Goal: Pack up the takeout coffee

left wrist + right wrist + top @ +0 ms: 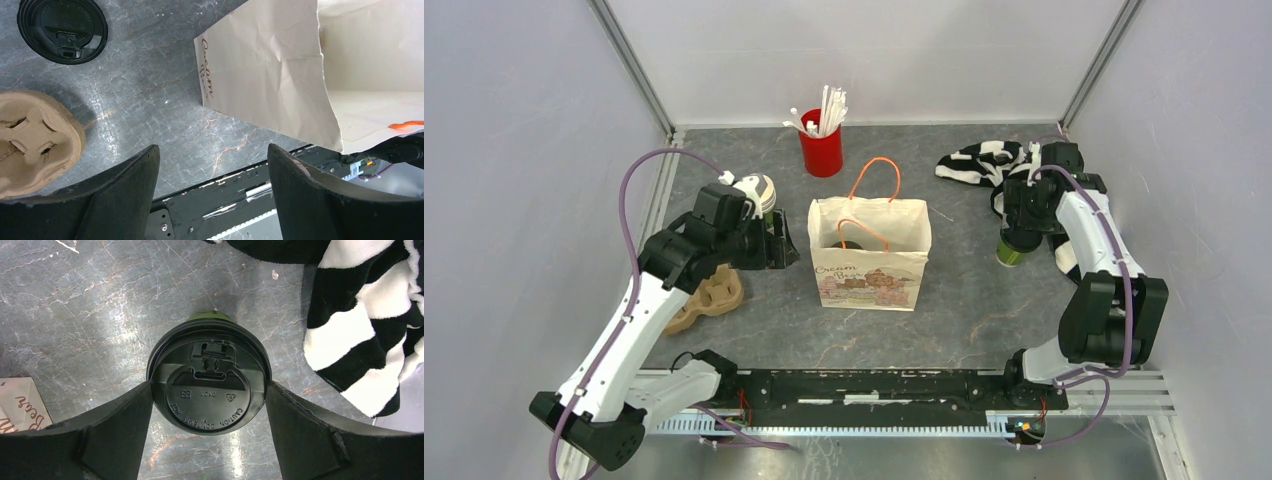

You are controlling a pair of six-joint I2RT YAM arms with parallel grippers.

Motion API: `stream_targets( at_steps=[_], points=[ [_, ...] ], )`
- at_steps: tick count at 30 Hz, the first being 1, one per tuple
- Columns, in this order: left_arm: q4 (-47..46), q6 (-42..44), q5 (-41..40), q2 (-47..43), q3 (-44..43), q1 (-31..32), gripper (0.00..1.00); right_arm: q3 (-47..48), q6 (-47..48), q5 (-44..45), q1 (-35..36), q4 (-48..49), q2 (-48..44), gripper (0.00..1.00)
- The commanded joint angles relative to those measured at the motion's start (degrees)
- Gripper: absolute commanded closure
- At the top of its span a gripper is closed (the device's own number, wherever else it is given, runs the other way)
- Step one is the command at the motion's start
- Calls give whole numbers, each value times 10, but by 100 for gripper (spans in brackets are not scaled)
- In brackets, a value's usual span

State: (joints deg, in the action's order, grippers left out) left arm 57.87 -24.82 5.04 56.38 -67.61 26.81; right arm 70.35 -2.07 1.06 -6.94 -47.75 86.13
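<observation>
- Paper bag (869, 262): upright at mid-bench (964, 310), mouth open, orange handles raised. Serves as the landmark for every entry below.
- First lidded cup (210, 385): green paper, black lid. Stands on the bench to the right of the bag, well apart from it and just beside a striped cloth (979, 162).
- Right fingers (115, 430): set against opposite sides of the first lidded cup's lid rim and closing on it. Cup not yet lifted.
- Second lidded cup (62, 30): stands on the bench to the left of the bag, near a pulp carrier (714, 295). Seen only in the left wrist view and hidden under the arm in the top view.
- Left fingers (125, 190): spread wide with nothing between them. Hover above bare bench between the carrier and the bag.
- Bag contents: a dark patch shows inside the mouth in the top view, too small to identify. No cup is discernible within.
- Progress, as a judgement: early. Neither cup packed. First cup about to be gripped for lifting across to the bag. Second cup untouched and left for afterwards.
</observation>
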Motion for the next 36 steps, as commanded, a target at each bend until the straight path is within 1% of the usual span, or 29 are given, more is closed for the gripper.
stream_targets(
  at_steps=[1,6,7,9,11,14,17,20,23,27,30,32,33,36],
  points=[
    [6,16,-3,3,-39,1,16,-20,10,-3,-6,4,4,17],
    [35,-17,-18,25,-89,1,17,-2,9,-9,-6,-4,-17,26],
    [40,-26,-18,30,-102,1,17,1,7,-27,-6,-4,-23,28],
    [49,-47,-18,43,-131,1,18,7,3,-37,-5,-5,-37,33],
    [46,-65,-5,57,-153,1,18,9,-3,-41,-1,-5,-55,36],
    [34,-80,35,88,-176,1,19,10,-10,-47,12,-1,-83,39],
    [24,-89,40,111,-184,3,19,19,-15,-45,32,-4,-107,42],
    [13,-90,38,136,-192,17,25,41,-17,-42,49,-15,-130,44],
    [10,-94,11,165,-198,45,33,71,-4,-58,58,-23,-155,45],
    [9,-93,-26,200,-224,80,41,131,0,-76,78,-22,-185,52],
    [16,-89,-47,231,-243,102,46,159,-15,-134,97,-4,-200,55],
    [22,-85,-69,248,-255,109,50,163,-32,-165,98,18,-214,61],
    [24,-82,-82,254,-261,111,51,164,-35,-182,98,28,-220,62],
    [28,-67,-114,263,-272,114,58,166,-35,-243,98,63,-244,64]
  ],
)
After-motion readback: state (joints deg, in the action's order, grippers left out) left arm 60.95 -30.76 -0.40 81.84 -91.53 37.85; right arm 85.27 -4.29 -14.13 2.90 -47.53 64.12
